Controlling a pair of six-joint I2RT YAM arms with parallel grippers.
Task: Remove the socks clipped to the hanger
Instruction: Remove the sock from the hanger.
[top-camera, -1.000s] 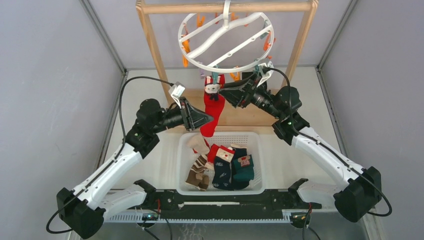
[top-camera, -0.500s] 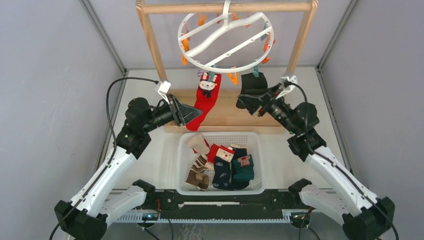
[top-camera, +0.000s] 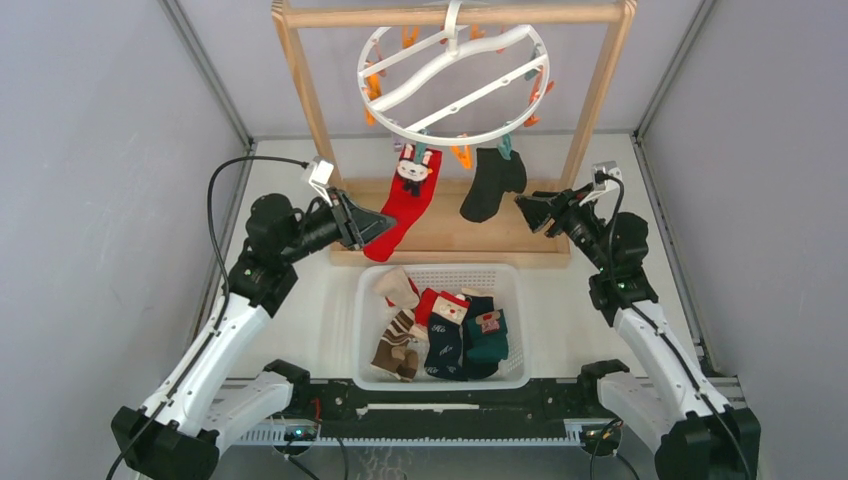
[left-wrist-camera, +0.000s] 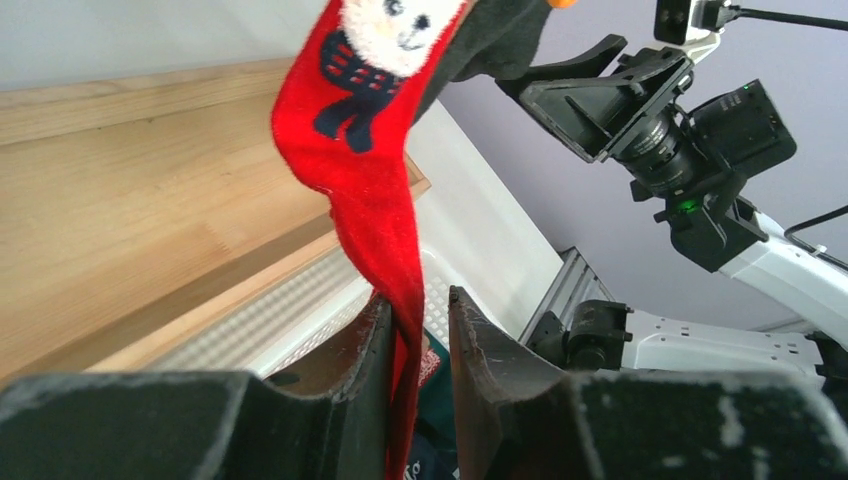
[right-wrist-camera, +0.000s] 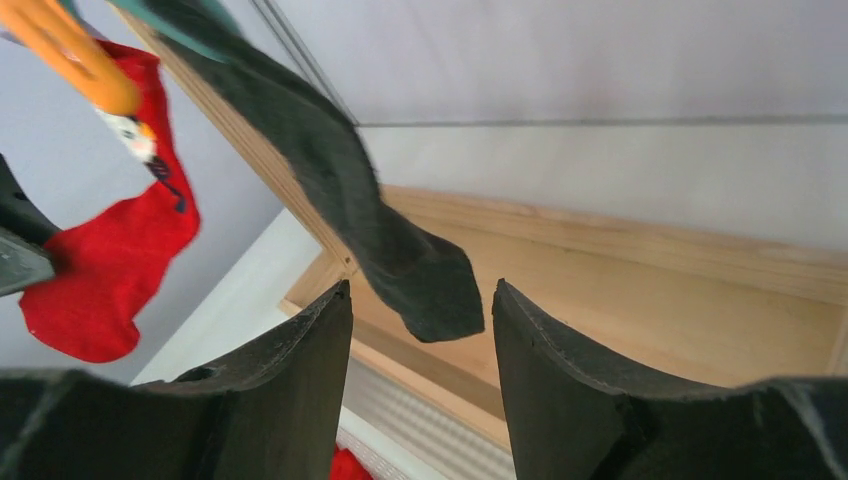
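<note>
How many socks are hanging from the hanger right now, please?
2. The red sock hangs from the near rim of the hanger, its toe pinched in the left pincer; the black sock hangs right of it. Far clips are partly hidden.

Grey walls (top-camera: 90, 150) (plain), white table (top-camera: 318, 305)

hanger (top-camera: 440, 142) hook cropped, basket socks (top-camera: 450, 335) motifs indistinct

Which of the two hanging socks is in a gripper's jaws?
The red sock, pinched at its toe by the left gripper; the black sock hangs ungripped.
</note>
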